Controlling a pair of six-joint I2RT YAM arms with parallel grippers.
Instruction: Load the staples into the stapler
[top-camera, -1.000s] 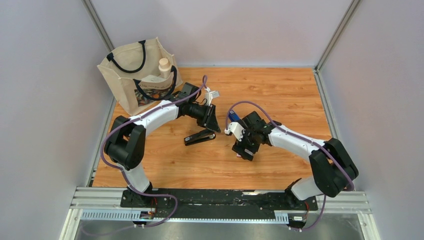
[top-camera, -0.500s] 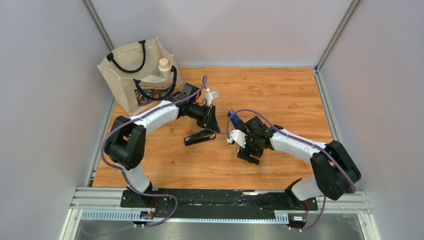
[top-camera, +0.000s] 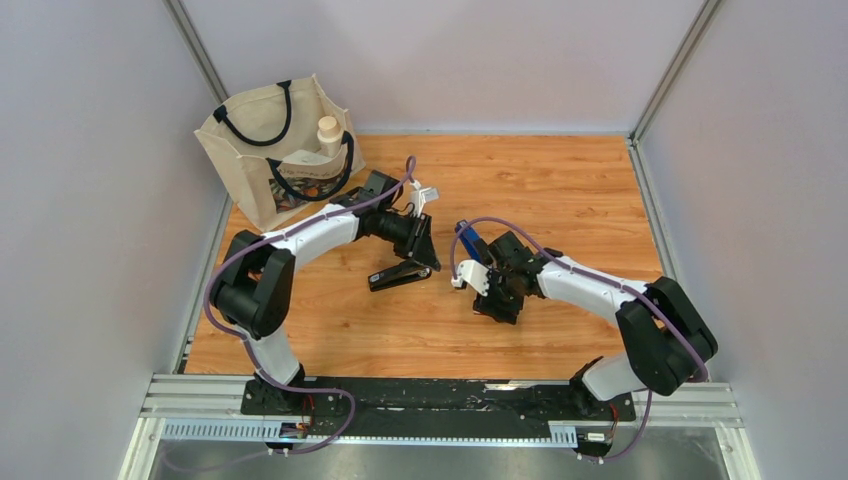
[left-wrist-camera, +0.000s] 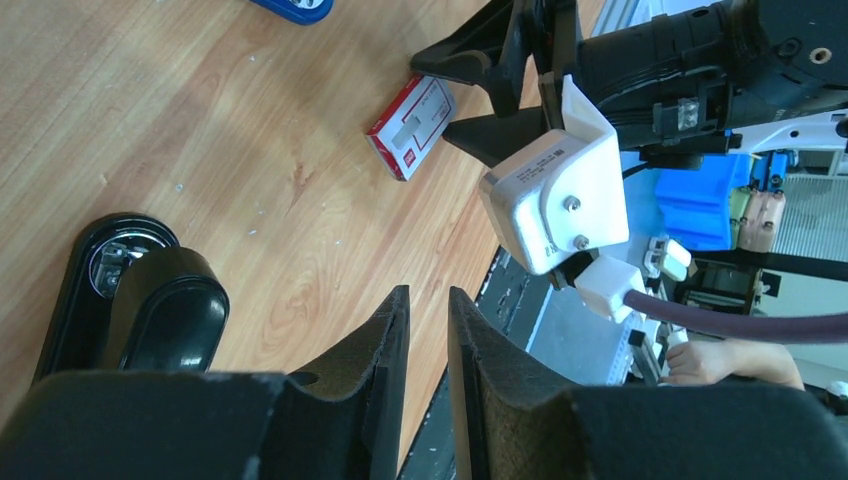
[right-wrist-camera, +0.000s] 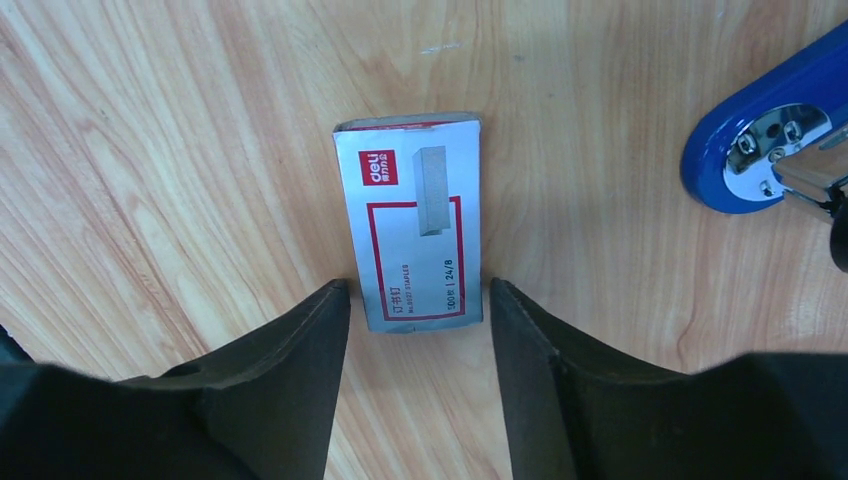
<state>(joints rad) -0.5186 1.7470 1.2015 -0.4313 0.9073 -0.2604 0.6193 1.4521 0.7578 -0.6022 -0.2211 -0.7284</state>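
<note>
Between the spread fingers of the right gripper (right-wrist-camera: 418, 310) lay the staples (right-wrist-camera: 415, 220), a flat white box with red print resting face up on the wooden table (top-camera: 560, 180), its near end just inside the two fingertips and apparently not yet squeezed by either. Over the preceding second that arm had moved only a little, staying over the box (in the overhead view the gripper (top-camera: 497, 292) now hid the box entirely). The left wrist camera showed the same box (left-wrist-camera: 412, 125) sitting below those dark fingers. Just beside it, toward the far side, was the stapler (right-wrist-camera: 770, 140), only its blue end and a bit of bright metal in view, apart from the box; from above, a blue sliver of it (top-camera: 466, 238) showed behind the right wrist. That pose suggested the pick of the box was about to begin, with loading itself not started. Farther left, the left gripper (left-wrist-camera: 428, 330) hung with its fingers nearly pressed together on nothing, having shifted only slightly, above the black stapler (top-camera: 400, 275), which lay untouched. At the far left corner stood a canvas tote bag (top-camera: 275, 150).
</note>
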